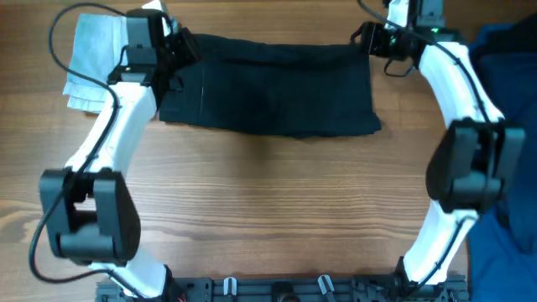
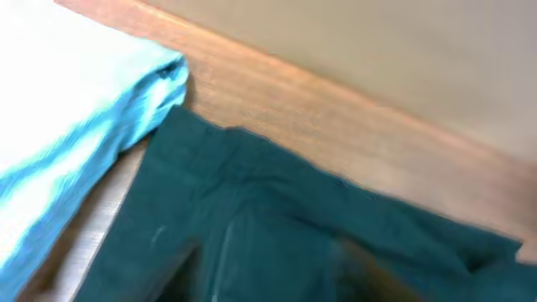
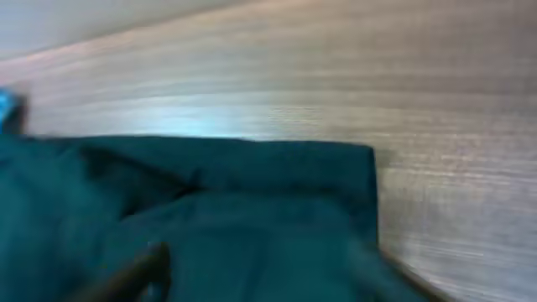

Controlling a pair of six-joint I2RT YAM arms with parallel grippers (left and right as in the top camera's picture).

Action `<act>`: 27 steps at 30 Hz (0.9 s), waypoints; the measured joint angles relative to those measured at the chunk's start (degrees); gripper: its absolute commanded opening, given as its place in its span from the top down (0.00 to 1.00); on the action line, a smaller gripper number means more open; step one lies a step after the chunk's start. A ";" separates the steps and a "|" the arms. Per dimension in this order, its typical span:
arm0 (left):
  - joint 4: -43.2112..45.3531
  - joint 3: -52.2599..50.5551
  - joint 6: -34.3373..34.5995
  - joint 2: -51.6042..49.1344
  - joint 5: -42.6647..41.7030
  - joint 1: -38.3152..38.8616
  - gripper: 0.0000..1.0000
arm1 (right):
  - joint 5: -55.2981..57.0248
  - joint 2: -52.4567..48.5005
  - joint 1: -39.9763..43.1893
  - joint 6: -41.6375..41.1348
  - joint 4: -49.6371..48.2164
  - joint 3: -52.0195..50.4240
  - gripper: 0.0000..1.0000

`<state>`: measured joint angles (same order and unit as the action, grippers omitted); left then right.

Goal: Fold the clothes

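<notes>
Currently the black garment (image 1: 268,84) lies flat in a wide band near the far edge of the bench (image 1: 268,210), the left claw (image 1: 174,49) at its far-left corner and the right claw (image 1: 375,39) at its far-right corner; both claws are spread, neither pinching cloth. If a finger snags fabric as the arms lift, the fold could drag open or slide against the pale blue garment (image 1: 88,46) beside it.
</notes>
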<state>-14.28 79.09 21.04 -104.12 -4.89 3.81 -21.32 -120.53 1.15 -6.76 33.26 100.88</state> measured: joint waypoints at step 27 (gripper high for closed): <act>-17.73 0.63 -0.61 -4.24 3.82 0.55 0.60 | 19.30 -2.71 2.08 -7.82 29.51 -13.92 0.96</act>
<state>-32.01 79.72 20.43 -108.36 -1.06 4.36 -2.02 -123.24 3.22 -14.59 62.76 86.96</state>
